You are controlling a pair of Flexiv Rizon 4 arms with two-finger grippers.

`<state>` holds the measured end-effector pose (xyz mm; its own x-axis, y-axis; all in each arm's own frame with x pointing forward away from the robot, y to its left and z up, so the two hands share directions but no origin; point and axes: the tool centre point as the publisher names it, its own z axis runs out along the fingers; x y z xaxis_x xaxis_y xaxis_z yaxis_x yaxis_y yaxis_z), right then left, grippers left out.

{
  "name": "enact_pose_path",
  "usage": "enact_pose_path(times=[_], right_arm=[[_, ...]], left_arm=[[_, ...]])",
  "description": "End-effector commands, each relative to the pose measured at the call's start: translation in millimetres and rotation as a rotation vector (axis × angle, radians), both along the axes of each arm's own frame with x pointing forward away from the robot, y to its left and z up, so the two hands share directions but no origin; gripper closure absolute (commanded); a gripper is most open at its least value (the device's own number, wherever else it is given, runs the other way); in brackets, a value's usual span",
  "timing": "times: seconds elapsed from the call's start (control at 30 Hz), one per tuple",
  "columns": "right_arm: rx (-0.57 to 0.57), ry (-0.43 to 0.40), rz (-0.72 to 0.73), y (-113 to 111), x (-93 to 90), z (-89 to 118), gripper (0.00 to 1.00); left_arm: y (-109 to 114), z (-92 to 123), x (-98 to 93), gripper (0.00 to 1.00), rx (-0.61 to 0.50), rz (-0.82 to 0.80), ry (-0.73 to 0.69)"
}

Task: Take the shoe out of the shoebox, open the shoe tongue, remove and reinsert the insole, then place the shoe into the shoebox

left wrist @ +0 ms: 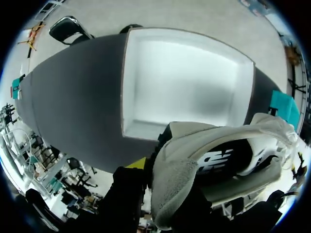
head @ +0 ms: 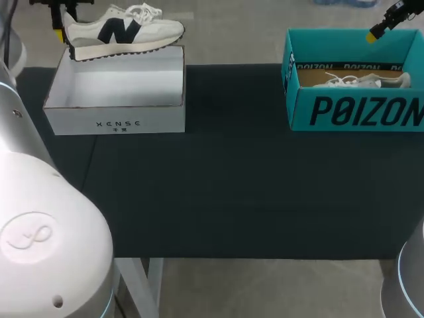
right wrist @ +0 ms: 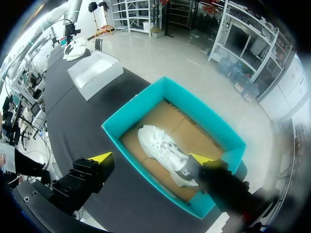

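Left wrist view | left gripper grips shoe | right gripper wide open

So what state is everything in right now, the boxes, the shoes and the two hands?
white box: open, empty.
sneaker: held up by its heel over the white box's far rim.
left hand: shut on the sneaker.
teal box: open, one shoe inside.
white shoe: lying in the teal box.
right hand: open, above the teal box.
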<state>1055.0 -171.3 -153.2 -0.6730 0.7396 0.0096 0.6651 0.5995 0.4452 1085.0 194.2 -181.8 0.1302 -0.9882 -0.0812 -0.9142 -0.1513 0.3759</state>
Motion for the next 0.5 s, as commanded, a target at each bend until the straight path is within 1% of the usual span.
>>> enact_pose_path(times=[0.03,0.17,0.2,0.27,0.37,0.5], right_arm=[[-0.001,0.000,0.000,-0.3,0.4,-0.2,0.00],[-0.001,0.000,0.000,-0.3,0.4,-0.2,0.00],[-0.001,0.000,0.000,-0.3,0.4,-0.2,0.00],[-0.001,0.000,0.000,-0.3,0.4,-0.2,0.00],[-0.001,0.000,0.000,-0.3,0.4,-0.2,0.00],[-0.001,0.000,0.000,-0.3,0.4,-0.2,0.00]], left_arm=[[-9.4,-1.5,-19.6,1.00,0.037,-0.011,-0.105],[-15.3,-4.0,-26.6,1.00,0.051,0.002,-0.155],[-18.1,-4.3,-30.2,1.00,0.053,-0.016,-0.163],[-21.7,-4.6,-33.9,1.00,0.037,-0.028,-0.174],[-26.0,0.0,-41.9,1.00,0.014,-0.047,-0.203],[-32.8,9.1,-51.9,1.00,0.010,-0.067,-0.258]])
